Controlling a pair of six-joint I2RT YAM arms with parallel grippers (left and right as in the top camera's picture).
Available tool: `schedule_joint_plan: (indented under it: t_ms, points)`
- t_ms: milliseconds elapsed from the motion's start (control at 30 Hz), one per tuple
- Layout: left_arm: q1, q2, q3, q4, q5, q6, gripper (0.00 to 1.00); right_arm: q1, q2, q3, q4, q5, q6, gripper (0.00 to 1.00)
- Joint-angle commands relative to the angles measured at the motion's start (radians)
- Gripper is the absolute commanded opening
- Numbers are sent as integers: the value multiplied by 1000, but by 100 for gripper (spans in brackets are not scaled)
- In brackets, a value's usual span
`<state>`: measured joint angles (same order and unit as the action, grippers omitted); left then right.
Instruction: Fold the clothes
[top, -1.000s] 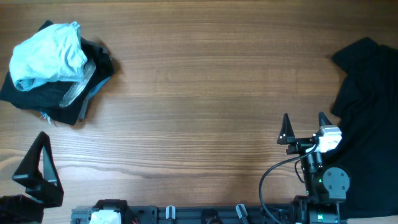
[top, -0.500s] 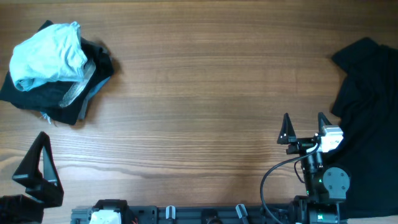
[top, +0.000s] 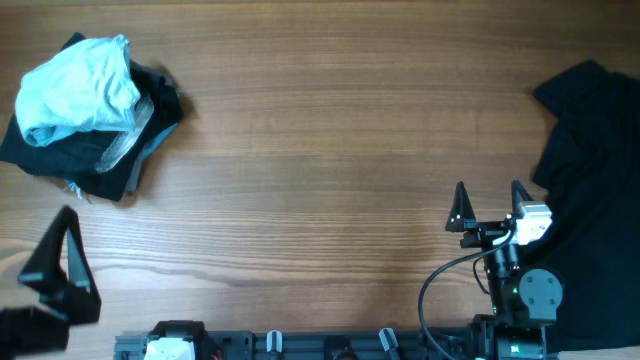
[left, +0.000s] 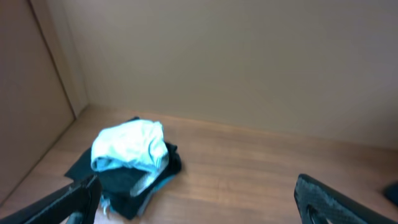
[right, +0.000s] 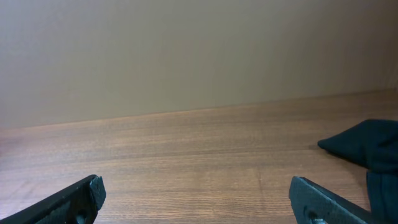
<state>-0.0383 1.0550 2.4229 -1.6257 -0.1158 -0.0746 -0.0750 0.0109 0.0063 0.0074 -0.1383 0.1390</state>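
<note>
A crumpled pale sky-blue T-shirt (top: 78, 88) lies on top of a heap of black garments (top: 70, 160), one with a grey lining, at the far left of the table. The left wrist view shows the same T-shirt (left: 129, 146) and the black heap (left: 134, 180) ahead of my fingers. Another black garment (top: 595, 200) lies spread at the right edge and also shows in the right wrist view (right: 367, 146). My left gripper (top: 45, 265) (left: 199, 208) is open and empty near the front left corner. My right gripper (top: 488, 205) (right: 199, 202) is open and empty, just left of the black garment.
The wooden table (top: 320, 150) has plain tan walls behind it and on the left (left: 37, 93). The arm bases and a cable (top: 440, 290) sit along the front edge.
My left gripper has shifted slightly away from the front edge at the front corner. My right gripper and the clothes have not moved.
</note>
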Motion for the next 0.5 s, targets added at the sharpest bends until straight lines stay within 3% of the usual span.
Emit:
schedule_joint_plan:
  t_ms: [0, 233, 367, 467]
  points:
    - [50, -16, -173, 141, 31, -17, 100, -5, -6, -1, 5, -15, 20, 100]
    - [56, -270, -861, 731, 232, -17, 100, -5, -6, -1, 5, -16, 21, 100]
    - [56, -501, -1290, 957, 287, -60, 100, -5, -6, -1, 5, -15, 20, 100]
    - [56, -637, -1501, 1047, 287, -69, 100, -5, -6, -1, 5, -15, 21, 100]
